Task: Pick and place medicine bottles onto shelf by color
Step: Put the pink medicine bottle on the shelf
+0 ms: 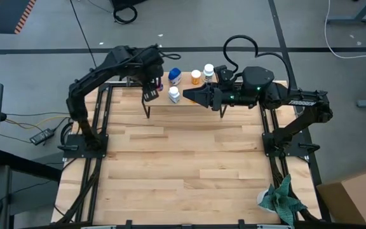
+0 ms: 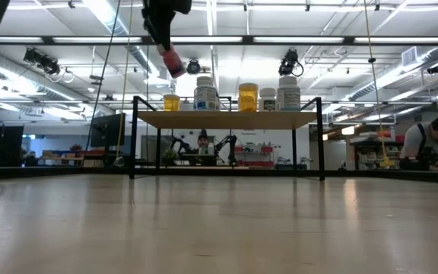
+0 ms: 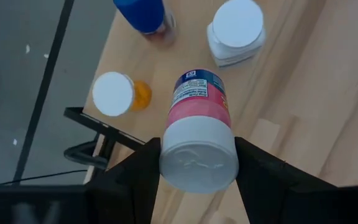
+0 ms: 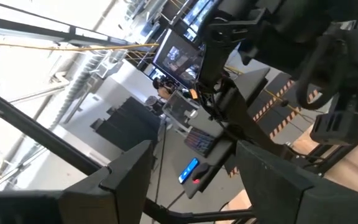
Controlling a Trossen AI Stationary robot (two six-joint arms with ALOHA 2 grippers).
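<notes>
while clamped in left fingers [image 3: 197, 165], round pink plastic bottle [image 3: 199, 134], smooth white cap

A crumpled green cloth [image 1: 283, 198] sits on the table's [image 1: 183, 159] near right corner. Cardboard box [image 1: 354, 197] on the floor just right, and a person [image 2: 432, 144] sits far right.

grey floor [image 1: 56, 32], ceiling strip lights [image 2: 295, 39]
</notes>
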